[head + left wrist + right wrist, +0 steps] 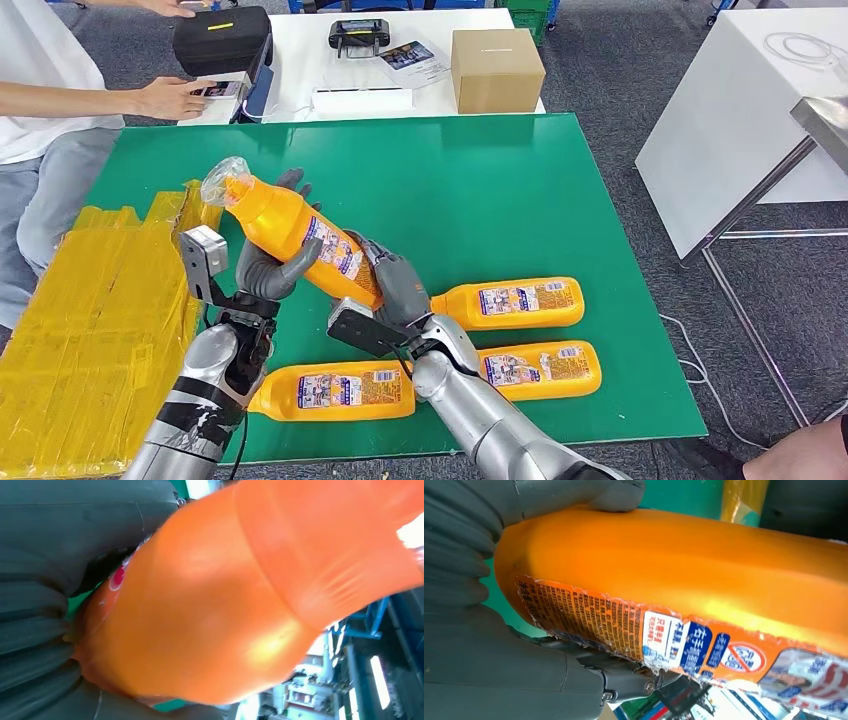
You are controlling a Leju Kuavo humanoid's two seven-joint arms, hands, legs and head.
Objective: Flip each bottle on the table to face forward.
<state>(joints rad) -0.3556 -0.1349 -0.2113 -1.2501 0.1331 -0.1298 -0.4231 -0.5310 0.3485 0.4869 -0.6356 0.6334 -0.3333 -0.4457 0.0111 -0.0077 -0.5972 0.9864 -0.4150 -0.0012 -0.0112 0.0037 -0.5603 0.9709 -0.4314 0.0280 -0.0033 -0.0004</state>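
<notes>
Both hands grasp one raised orange bottle (290, 238) above the green tabletop (520, 190), the left hand (272, 265) with fingers (293, 183) wrapped around its upper body, the right hand (400, 290) clasping its base, its label facing up and plastic-wrapped cap tilted away, while three more bottles (515, 303) lie flat nearby.

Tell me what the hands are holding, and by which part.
Both hold one orange bottle: left hand around its middle, right hand at its base.
</notes>
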